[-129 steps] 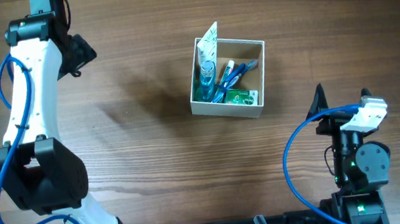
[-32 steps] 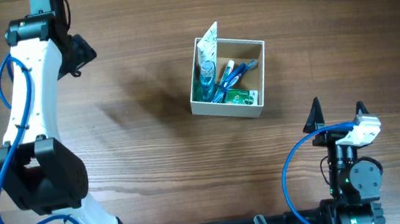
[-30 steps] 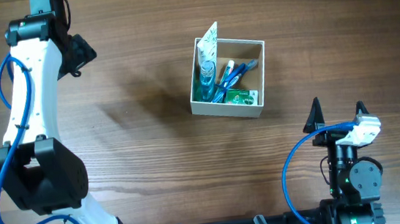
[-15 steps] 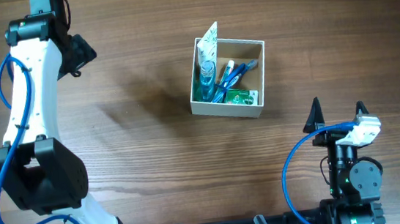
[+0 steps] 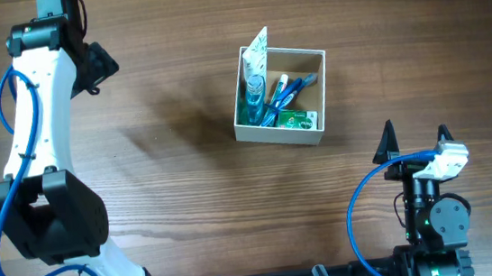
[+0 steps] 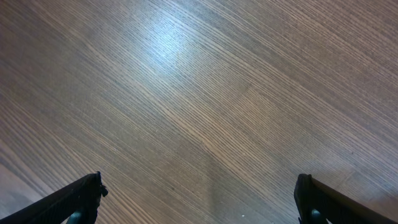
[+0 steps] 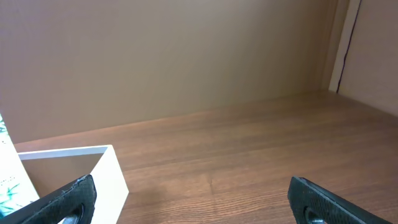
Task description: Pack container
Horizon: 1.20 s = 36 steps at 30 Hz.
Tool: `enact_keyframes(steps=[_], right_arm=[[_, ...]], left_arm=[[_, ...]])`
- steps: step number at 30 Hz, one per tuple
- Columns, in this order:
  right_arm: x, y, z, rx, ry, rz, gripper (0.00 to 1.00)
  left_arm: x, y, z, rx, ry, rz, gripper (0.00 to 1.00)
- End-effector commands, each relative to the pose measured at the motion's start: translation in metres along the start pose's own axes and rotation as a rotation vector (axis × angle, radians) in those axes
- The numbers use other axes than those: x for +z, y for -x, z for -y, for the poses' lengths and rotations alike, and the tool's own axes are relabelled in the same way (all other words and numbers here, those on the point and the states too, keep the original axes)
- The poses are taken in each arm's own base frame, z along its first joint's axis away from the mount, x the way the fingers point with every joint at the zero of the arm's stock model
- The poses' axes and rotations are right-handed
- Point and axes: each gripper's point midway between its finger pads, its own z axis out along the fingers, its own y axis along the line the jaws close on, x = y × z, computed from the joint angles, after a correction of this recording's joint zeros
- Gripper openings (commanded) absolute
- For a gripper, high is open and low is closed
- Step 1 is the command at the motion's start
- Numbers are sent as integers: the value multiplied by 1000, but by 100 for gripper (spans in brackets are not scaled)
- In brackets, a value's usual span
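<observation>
The container (image 5: 283, 134) is a small square white-walled box near the middle of the table, and its corner (image 7: 109, 171) shows at the lower left of the right wrist view. Inside it lie a blue-green tube (image 5: 256, 87), blue toothbrushes (image 5: 285, 89) and a green packet (image 5: 297, 119). My right gripper (image 5: 415, 140) stands open at the front right, well short of the box, nothing between its fingers. My left gripper (image 5: 95, 69) is far off at the back left, open over bare wood (image 6: 199, 124).
The left arm's white link (image 5: 41, 121) runs down the table's left side. A blue cable (image 5: 360, 190) loops beside the right arm's base. A brown wall (image 7: 174, 56) rises behind the table's far edge.
The right arm drew back toward the front edge between the earliest frame and one second ago. Nothing has moved over the last second.
</observation>
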Motion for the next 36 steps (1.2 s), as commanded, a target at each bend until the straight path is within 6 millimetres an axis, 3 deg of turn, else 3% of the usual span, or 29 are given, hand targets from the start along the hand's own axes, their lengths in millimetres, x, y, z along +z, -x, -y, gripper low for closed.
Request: enact_keyframes(steps=[1, 12, 24, 27, 32, 36], right_arm=[[-1, 2, -2, 20, 11, 10, 100], [-1, 2, -2, 20, 11, 10, 100], [-1, 2, -2, 20, 11, 10, 100], [-1, 2, -2, 20, 11, 10, 100], [-1, 2, -2, 20, 11, 10, 100], [-1, 2, -2, 20, 11, 10, 100]], left_arm=[[2, 0, -3, -4, 12, -2, 100], [-4, -9, -5, 13, 20, -26, 100], [-75, 0, 4, 4, -104, 135, 100], [-93, 2, 16, 14, -155, 191, 100], [-104, 9, 31, 15, -205, 247, 100], [-110, 8, 30, 16, -211, 254, 100]])
